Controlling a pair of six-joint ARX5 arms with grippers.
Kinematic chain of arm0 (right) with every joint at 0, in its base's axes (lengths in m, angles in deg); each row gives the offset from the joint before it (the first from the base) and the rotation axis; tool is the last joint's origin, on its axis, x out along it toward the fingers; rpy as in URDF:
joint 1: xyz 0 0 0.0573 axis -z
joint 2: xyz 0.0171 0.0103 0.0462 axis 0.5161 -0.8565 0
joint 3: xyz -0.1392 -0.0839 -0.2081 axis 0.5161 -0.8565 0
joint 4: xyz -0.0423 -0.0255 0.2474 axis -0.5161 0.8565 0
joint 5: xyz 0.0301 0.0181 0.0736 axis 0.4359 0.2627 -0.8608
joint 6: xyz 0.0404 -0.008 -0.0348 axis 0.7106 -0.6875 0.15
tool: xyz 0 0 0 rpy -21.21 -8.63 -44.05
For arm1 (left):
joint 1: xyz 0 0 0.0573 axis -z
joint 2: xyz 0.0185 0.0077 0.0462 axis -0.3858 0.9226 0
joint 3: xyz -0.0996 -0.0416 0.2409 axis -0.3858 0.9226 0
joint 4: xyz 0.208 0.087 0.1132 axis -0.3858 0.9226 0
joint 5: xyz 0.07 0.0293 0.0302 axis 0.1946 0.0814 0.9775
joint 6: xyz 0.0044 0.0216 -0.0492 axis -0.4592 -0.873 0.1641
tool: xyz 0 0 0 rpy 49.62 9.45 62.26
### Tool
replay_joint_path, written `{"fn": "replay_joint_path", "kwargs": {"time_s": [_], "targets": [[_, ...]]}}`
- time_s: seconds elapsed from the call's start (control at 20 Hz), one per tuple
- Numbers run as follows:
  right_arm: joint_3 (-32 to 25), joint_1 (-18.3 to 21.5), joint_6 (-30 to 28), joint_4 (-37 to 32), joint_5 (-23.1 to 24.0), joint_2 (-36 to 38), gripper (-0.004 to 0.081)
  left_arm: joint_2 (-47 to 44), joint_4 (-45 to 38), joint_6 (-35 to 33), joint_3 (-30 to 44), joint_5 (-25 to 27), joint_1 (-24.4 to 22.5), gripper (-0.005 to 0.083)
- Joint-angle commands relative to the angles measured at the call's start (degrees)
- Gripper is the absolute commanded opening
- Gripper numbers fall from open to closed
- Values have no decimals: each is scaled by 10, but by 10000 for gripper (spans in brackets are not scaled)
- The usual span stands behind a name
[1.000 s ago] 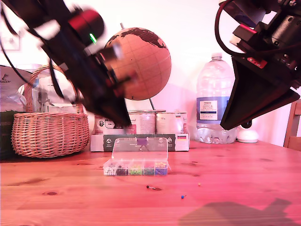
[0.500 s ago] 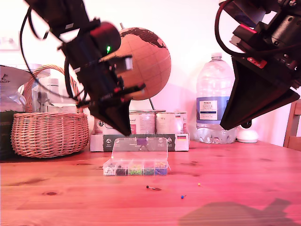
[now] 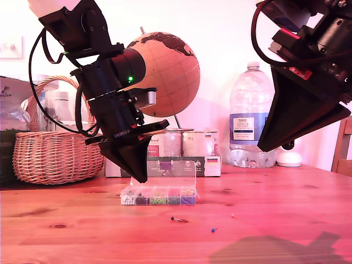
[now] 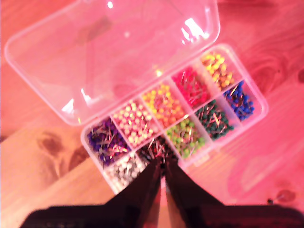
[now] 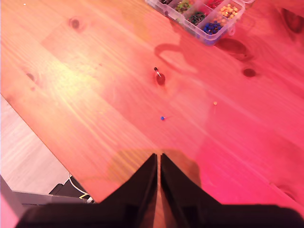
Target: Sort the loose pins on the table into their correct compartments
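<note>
Exterior view takes in the table [image 3: 66, 242], a broad reddish-brown wooden top with grain and dark knots. At its back stand a cork-coloured globe [image 3: 170, 71], a wicker basket [image 3: 55, 157] at the exterior view's left, a big water bottle [image 3: 250, 121] toward the exterior view's right, and a cardboard tray of tin cans [image 3: 181, 165].

Two dark arms hang over the table. My first gripper [image 3: 137, 175] points down just behind the clear pin box, at the exterior view's left of centre. My second gripper [image 3: 264, 147] is high up at the exterior view's right, well apart from the tabletop.

The compartments [image 3: 159, 196] sit mid-table in the small clear plastic box, its hinged lid [image 4: 109, 52] laid open. First wrist view shows the sections filled with purple, white, pale pink, dark, yellow, light green, red, dark green, orange and blue heads.

My first gripper [image 4: 162, 167] hovers over the dark section with its jaws nearly together; whether anything sits between the tips I cannot tell. My second gripper [image 5: 158, 157] has its jaws pressed together with nothing between them.

The loose pins [image 3: 179, 220] lie on bare wood in front of the box: a dark one [image 5: 157, 71], a blue one [image 5: 162, 118] and a pale one [image 5: 215, 103], each apart from the others.
</note>
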Motion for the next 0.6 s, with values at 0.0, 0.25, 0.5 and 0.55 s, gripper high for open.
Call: {"fn": "replay_joint_path", "kwargs": {"time_s": [0.0,0.25,0.5,0.55], "targets": [[6,1,0,-3,0,-2,-13,13,3,2,5,1,0,-22],[6,1,0,-3,0,-2,-13,13,-2,2,5,-1,0,-21],[6,1,-1,-3,0,-2,-13,13,-3,2,4,-1,0,37],[6,1,-1,-3,0,-2,-13,13,-3,2,4,-1,0,74]]}}
